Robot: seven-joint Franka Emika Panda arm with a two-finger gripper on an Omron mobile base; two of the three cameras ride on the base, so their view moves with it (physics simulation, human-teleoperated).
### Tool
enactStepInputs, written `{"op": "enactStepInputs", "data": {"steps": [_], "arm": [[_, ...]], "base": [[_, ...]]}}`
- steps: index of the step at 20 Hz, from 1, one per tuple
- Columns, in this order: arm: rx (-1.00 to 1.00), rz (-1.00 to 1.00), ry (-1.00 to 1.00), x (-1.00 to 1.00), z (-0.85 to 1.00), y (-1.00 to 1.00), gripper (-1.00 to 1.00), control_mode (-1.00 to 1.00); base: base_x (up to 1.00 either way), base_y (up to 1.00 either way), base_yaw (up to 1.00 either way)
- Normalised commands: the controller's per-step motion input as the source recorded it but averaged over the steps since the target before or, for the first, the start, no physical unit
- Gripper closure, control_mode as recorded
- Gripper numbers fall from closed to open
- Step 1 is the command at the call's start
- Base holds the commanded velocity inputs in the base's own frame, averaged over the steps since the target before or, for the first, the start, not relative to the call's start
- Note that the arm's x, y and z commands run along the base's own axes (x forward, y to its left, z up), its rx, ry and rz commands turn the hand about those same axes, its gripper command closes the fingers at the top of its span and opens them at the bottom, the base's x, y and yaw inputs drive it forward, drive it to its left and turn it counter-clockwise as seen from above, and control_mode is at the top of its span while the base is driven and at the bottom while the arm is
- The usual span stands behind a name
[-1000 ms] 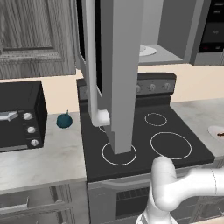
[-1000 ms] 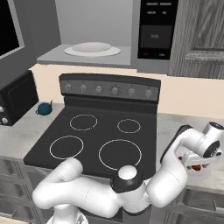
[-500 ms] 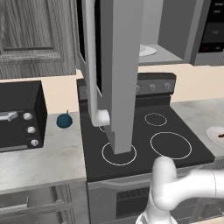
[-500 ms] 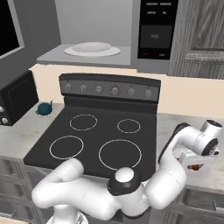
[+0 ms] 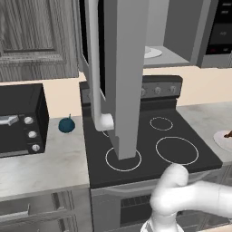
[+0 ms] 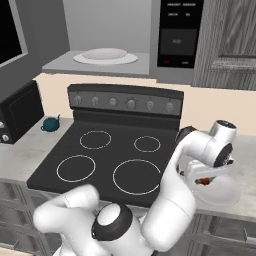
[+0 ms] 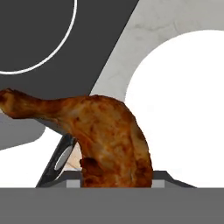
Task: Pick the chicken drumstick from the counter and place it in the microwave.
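The chicken drumstick (image 7: 105,131), orange-brown and glossy, is clamped in my gripper (image 7: 103,169), with a dark fingertip (image 7: 59,161) showing on each side of the meat. It hangs over the edge of a white plate (image 7: 183,109) on the counter (image 7: 175,22), right of the stovetop. In the right base view the gripper (image 6: 202,180) points down over that plate (image 6: 222,194). The microwave (image 6: 105,30) stands open above the stove, its white round tray (image 6: 105,56) bare. Its tall grey door (image 5: 129,68) swings out over the burners.
A black glass stovetop (image 6: 110,155) with white rings lies left of the plate. A black toaster oven (image 5: 18,120) and a dark teal teapot sit on the left counter (image 5: 45,163). Wood cabinets hang at both sides.
The jaws have shut on the drumstick. The hand has since shifted a little left toward the stove, with the meat in it.
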Motion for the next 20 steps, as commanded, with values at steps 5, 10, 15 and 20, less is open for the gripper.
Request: {"op": "enactStepInputs", "data": {"steps": [5,10,15,20], "arm": [[0.0,0.0,-0.15,-0.94,0.91,1.0,1.0,-1.0],[0.02,0.0,0.02,-0.6,0.77,0.99,1.0,-1.0],[0.03,0.0,0.03,-0.15,1.0,1.0,1.0,-1.0],[0.01,-0.09,-0.01,0.0,0.89,1.0,1.0,-1.0]], "base": [[0.0,0.0,0.0],[0.0,0.0,0.0],[0.0,0.0,0.0],[0.0,0.0,0.0]]}}
